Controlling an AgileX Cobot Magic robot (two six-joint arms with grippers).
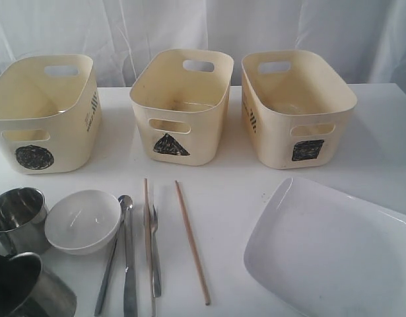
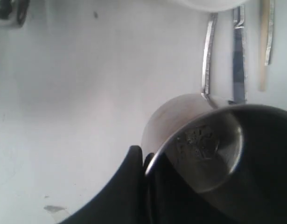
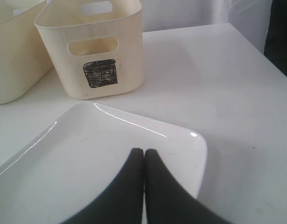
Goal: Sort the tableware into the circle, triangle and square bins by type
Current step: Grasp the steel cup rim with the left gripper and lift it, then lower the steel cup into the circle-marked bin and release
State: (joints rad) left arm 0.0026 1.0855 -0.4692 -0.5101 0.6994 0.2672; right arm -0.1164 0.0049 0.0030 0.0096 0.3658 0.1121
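My left gripper (image 2: 144, 156) is shut on the rim of a shiny steel mug (image 2: 199, 140), one finger outside the wall and one inside. In the exterior view this mug (image 1: 47, 294) sits tilted at the front left corner. The second mug (image 1: 16, 214) stands behind it, next to the white bowl (image 1: 82, 221). Spoon (image 1: 125, 201), knife (image 1: 129, 277), fork (image 1: 154, 254) and two chopsticks (image 1: 191, 241) lie side by side. My right gripper (image 3: 144, 151) is shut on nothing, over the white plate (image 3: 87, 158), which lies at the front right (image 1: 328, 251).
The circle bin (image 1: 44, 112), triangle bin (image 1: 183, 105) and square bin (image 1: 298, 105) stand in a row at the back with nothing visible inside them. The square bin (image 3: 94, 51) is just beyond the plate. A white curtain hangs behind the table.
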